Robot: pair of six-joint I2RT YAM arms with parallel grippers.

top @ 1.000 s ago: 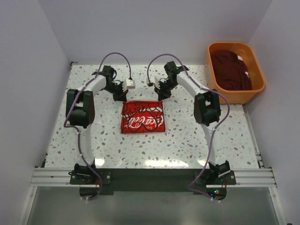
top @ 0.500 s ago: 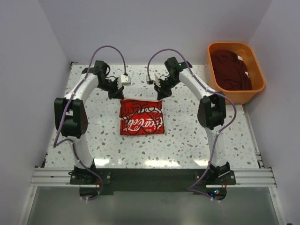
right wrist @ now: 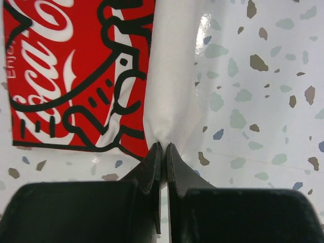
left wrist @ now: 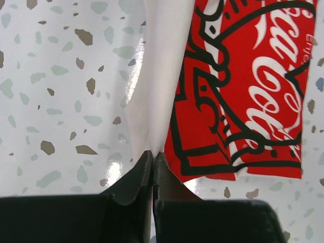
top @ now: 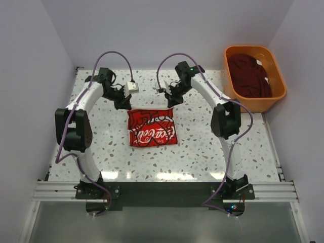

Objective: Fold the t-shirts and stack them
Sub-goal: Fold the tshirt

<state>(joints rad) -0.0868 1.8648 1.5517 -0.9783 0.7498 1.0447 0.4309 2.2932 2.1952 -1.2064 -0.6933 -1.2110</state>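
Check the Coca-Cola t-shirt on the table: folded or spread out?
Folded: the Coca-Cola t-shirt lies as a compact rectangle, no sleeves showing. The left gripper and right gripper pinch its far corners.

An orange tub (top: 254, 105) sits at the far right corner of the speckled table (top: 202, 147). White walls (top: 167, 30) stand around the table on three sides.
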